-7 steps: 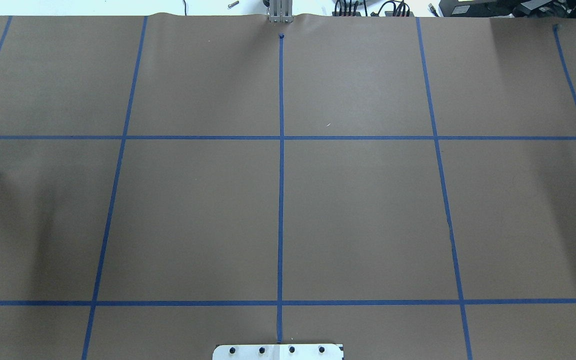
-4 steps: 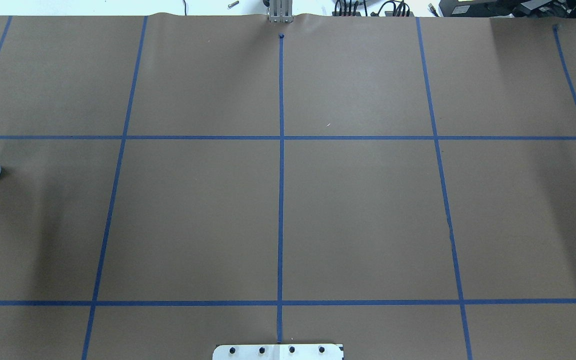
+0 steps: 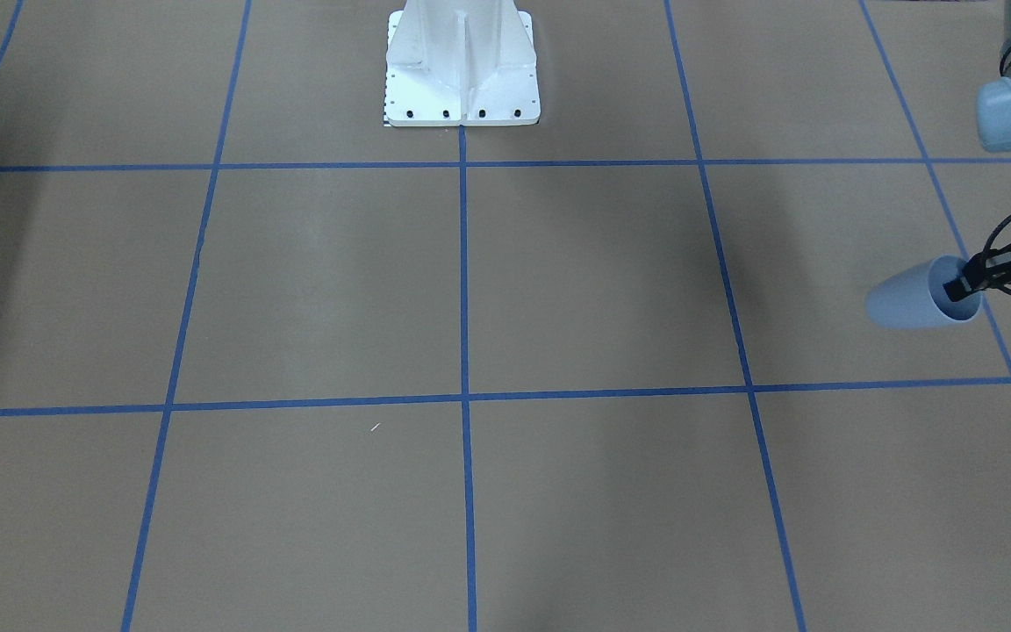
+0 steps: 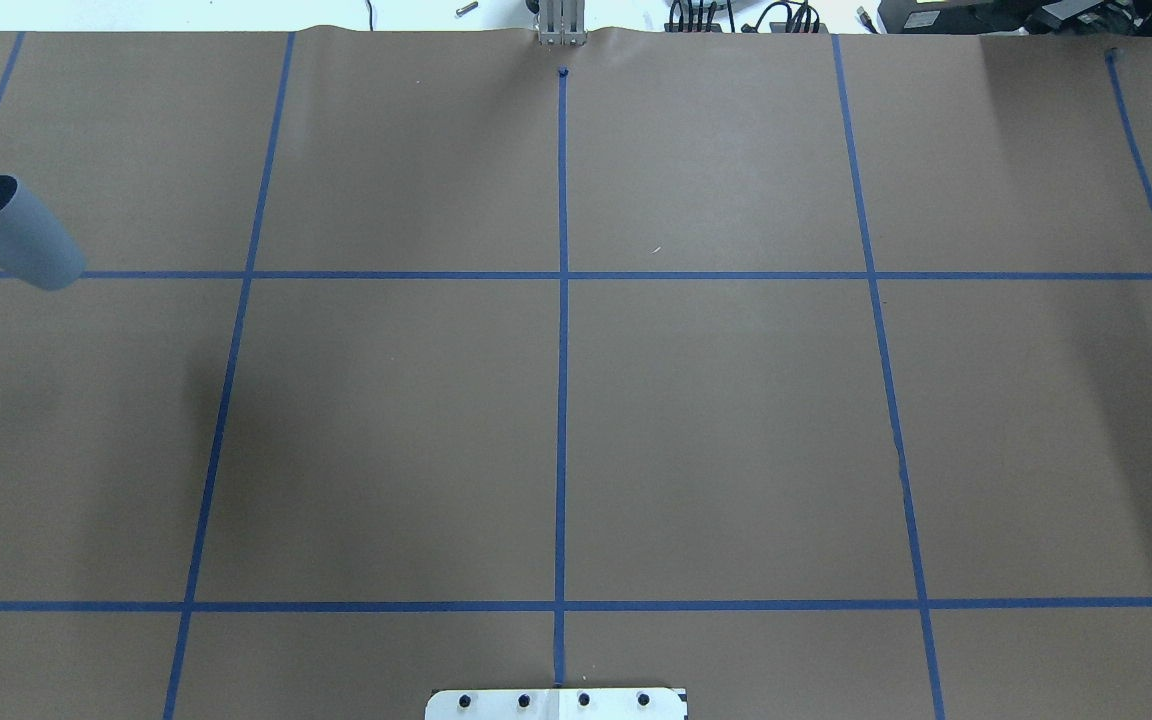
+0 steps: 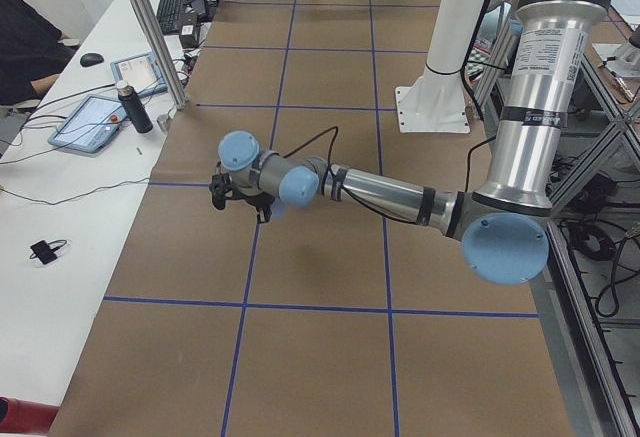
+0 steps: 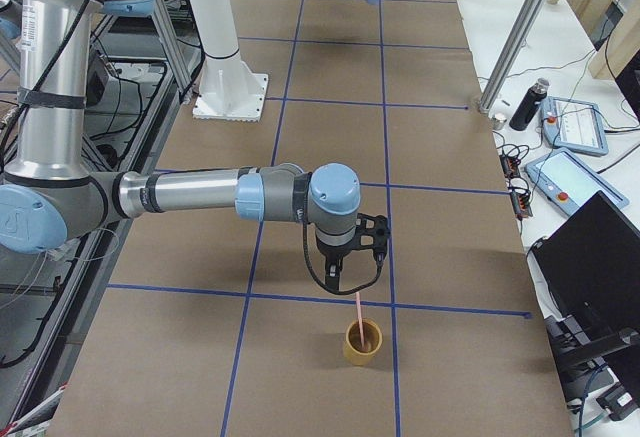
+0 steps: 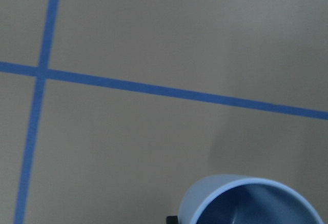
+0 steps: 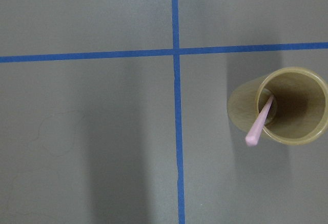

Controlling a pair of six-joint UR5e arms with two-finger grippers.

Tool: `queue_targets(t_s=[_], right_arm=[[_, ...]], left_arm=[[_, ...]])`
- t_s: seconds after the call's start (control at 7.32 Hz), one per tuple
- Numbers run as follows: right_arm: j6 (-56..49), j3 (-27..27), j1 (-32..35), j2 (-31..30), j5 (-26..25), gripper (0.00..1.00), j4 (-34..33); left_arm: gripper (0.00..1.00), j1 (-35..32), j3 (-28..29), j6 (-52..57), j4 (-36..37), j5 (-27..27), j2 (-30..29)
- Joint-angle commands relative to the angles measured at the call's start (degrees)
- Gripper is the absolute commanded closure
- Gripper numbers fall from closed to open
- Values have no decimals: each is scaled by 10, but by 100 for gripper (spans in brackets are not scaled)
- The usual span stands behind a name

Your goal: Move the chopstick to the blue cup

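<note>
While my left hand [image 3: 959, 288] grips the blue cup [image 3: 905, 305] by its rim, I would pinch the light, stiff, slippery chopstick [image 8: 260, 120] near its top.

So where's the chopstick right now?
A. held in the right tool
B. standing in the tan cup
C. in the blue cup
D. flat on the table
B: the right wrist view shows the chopstick leaning inside the tan cup, its tip sticking out past the rim. The blue cup is at the far end of the table.
</note>
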Motion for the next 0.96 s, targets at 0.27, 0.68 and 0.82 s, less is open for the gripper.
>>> queue_targets(t_s=[0.27,0.68,0.82], right_arm=[[-4,3,0,-4,8,0,4],[-5,3,0,-1,8,0,3],[-5,5,0,1,8,0,3]], left_arm=[[100,153,-3,-293,35,90,-201],[100,295,131,-439,18,247,-382],[100,318,160,-450,-4,274,-392]])
